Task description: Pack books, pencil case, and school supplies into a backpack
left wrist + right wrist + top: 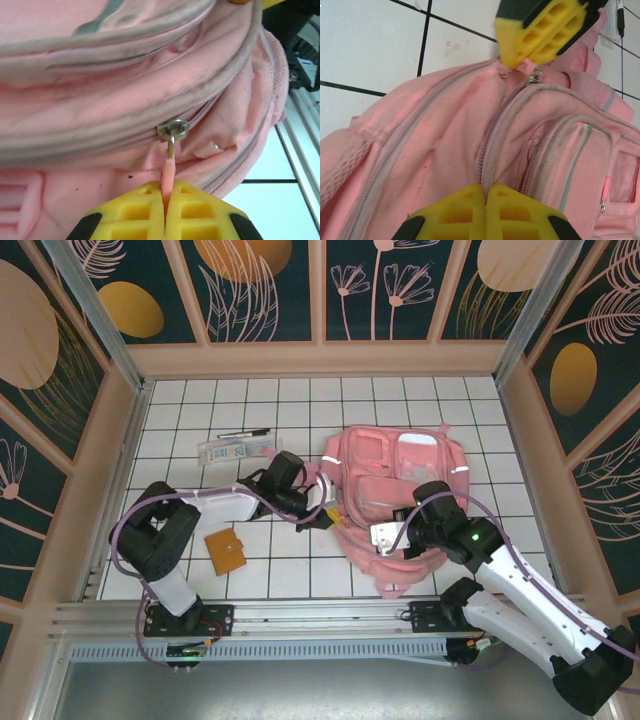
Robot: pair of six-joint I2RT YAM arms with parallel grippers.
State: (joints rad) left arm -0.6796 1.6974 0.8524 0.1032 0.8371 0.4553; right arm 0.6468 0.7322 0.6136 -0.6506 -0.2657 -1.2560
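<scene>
Backpack (400, 490) is lying flat on the white tiled table (200, 400), a bit right of centre. Right gripper (484, 192) is pinched tight on its pink fabric next to a zipper, and left gripper (165, 192) is clamped on the pink zipper pull (168, 172). Clear pencil case (232, 450), orange notebook (225, 551) and loose pens (245, 432) sit off to its left.

Pink backpack (100, 100) cropped at the left wrist view's edges, pencil case (232, 449) contents too small to tell from above
</scene>
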